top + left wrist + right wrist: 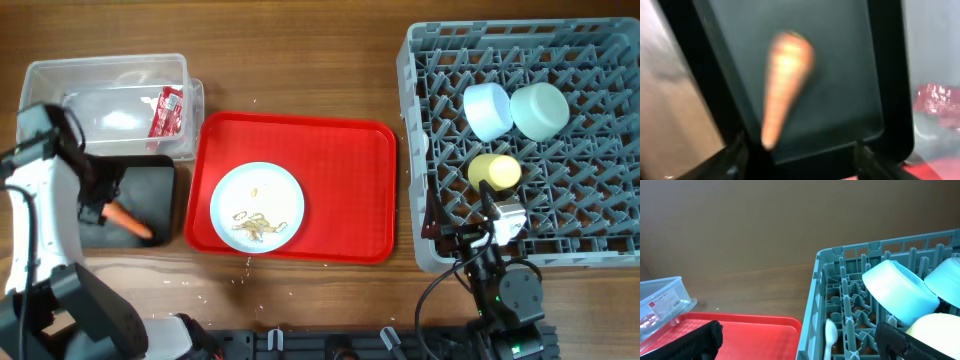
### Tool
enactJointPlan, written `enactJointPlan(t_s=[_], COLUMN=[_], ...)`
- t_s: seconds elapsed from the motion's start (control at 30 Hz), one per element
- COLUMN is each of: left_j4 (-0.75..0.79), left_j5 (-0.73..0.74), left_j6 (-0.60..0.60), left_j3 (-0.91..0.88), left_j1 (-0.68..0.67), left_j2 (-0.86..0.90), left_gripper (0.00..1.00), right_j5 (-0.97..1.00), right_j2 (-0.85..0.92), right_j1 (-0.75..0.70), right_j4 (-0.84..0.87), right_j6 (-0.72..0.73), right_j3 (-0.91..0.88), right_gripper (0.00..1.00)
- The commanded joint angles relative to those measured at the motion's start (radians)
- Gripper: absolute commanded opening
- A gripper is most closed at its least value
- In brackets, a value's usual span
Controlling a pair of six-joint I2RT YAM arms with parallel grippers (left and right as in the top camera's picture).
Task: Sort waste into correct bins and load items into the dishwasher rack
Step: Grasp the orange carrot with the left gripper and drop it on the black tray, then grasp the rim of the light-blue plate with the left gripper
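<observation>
Carrot (128, 220) lies in the black tray (145, 185) below the wide-spread left end effector (800, 162), clear tub (100, 62) adjoining.

Small orange carrot (130, 221) noted against shallow black rectangular tray (150, 175). Clear plastic rectangular tub (100, 62): snack wrapper (167, 110) printed red and white. Tan food scraps (255, 226) seen on round white plate (280, 190). Flat serving tray (340, 180) red. Grey pegged plastic rack (418, 120): one pale blue bowl (488, 110), one mint bowl (540, 110), yellow cup (495, 171), small white spoon (830, 332). Table (300, 50) brown woodgrain.
</observation>
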Motion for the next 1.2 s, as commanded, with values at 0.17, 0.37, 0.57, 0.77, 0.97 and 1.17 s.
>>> enactJointPlan(t_s=[0.17,0.37,0.57,0.77,0.97,1.17], left_j4=[-0.021,-0.038,-0.045,-0.037,0.007,0.071], left_j5=[0.349,0.298,0.065,-0.130,-0.088,-0.107], left_j6=[0.159,0.244,0.239,0.182,0.182,0.190], left_j3=[0.053,0.060,0.060,0.059,0.059,0.058], left_j1=[-0.090,-0.483,-0.927,-1.153,-1.167,-1.245], left_j2=[-0.082,-0.141,-0.104,0.019,0.192,0.340], left_gripper=[0.89,0.83,0.78,0.75,0.66,0.37], right_j5=[0.006,0.006,0.006,0.006,0.006,0.006], right_j2=[-0.008,-0.008,-0.008,-0.008,-0.008,-0.008], right_j1=[0.002,0.002,0.002,0.002,0.002,0.002], right_j4=[0.006,0.006,0.006,0.006,0.006,0.006], right_j6=[-0.011,-0.011,-0.011,-0.011,-0.011,-0.011], right_j3=[-0.001,-0.001,-0.001,-0.001,-0.001,-0.001], right_gripper=[1.00,1.00,1.00,1.00,1.00,1.00])
